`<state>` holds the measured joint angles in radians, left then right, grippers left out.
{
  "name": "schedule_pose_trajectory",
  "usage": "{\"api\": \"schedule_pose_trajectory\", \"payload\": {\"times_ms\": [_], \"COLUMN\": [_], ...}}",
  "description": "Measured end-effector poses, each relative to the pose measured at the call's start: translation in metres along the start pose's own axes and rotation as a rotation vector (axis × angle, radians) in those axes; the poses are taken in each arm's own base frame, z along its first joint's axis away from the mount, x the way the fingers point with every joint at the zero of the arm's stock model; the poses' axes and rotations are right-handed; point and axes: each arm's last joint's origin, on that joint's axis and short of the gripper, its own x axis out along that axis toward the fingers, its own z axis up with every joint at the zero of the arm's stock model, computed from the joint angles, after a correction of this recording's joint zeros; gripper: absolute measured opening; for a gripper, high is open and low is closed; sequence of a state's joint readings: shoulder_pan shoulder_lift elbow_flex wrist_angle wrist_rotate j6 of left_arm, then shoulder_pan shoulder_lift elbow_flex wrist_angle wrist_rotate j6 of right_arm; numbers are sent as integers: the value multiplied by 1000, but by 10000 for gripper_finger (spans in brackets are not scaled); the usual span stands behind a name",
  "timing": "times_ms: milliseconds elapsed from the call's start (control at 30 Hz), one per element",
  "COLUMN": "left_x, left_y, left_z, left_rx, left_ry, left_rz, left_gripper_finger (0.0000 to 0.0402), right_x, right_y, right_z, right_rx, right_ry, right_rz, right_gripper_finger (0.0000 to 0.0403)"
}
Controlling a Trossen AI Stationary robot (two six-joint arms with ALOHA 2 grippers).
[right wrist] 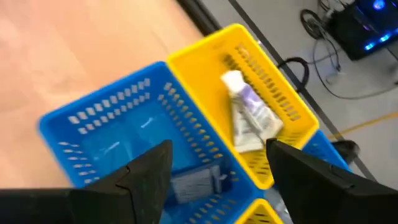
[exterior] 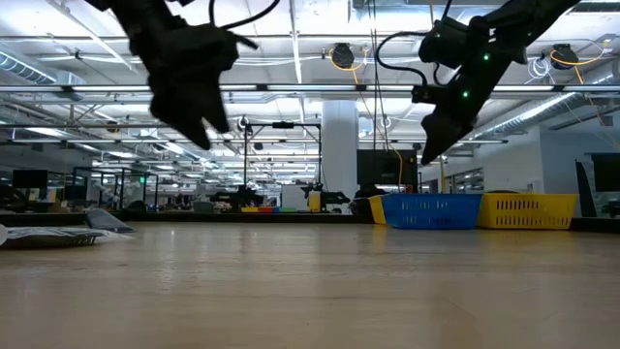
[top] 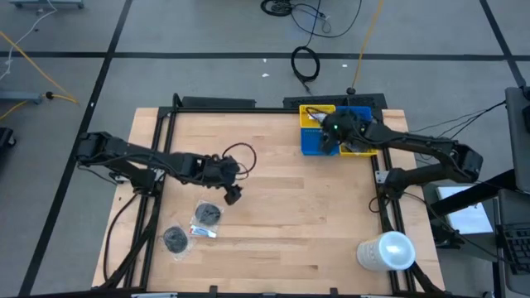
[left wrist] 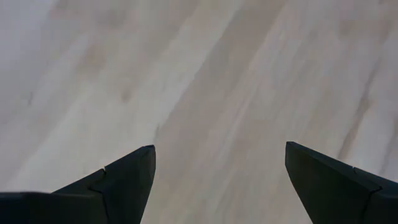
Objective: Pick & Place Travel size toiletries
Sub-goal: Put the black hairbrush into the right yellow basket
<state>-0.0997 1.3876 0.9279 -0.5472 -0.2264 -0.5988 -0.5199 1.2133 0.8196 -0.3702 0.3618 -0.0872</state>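
Observation:
Three toiletries lie near the table's near left corner: a dark bagged item (top: 207,214), a white tube with red and blue marks (top: 204,233) and a second dark bagged item. My left gripper (top: 233,195) hangs open above bare wood (left wrist: 221,152), just to the right of the bagged items and off the table (exterior: 199,116). My right gripper (top: 333,132) is open and raised over the bins (right wrist: 221,146). A white tube with purple marks (right wrist: 249,115) lies in the yellow bin (right wrist: 283,99). A small grey item (right wrist: 193,185) lies in the blue bin (right wrist: 99,118).
The yellow and blue bins (top: 319,141) stand at the table's far right edge, in the low view as well (exterior: 431,209). A big white cylinder (top: 387,251) lies at the near right corner. A red cable loops off the left arm (top: 242,153). Bare wood spans the middle.

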Motion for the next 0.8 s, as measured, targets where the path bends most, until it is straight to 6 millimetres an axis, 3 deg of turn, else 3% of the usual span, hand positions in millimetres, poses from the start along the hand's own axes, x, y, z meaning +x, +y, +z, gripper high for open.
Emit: {"api": "schedule_pose_trajectory", "payload": {"times_ms": [367, 600, 800], "left_x": [-2, 4, 12], "left_y": [-11, -12, -10], "left_z": [-50, -78, -89], "left_rx": [-56, -106, -147], "left_ry": [284, 336, 318], "left_rz": [8, 44, 21], "left_gripper_finger": [347, 346, 346], "right_x": [-11, -15, -17], "right_y": [27, 36, 39], "right_z": [6, 8, 8], "right_rx": [-72, -85, -85], "right_ry": [-76, -114, -118], "right_rz": [78, 101, 112], "right_gripper_finger": [254, 254, 254]}}
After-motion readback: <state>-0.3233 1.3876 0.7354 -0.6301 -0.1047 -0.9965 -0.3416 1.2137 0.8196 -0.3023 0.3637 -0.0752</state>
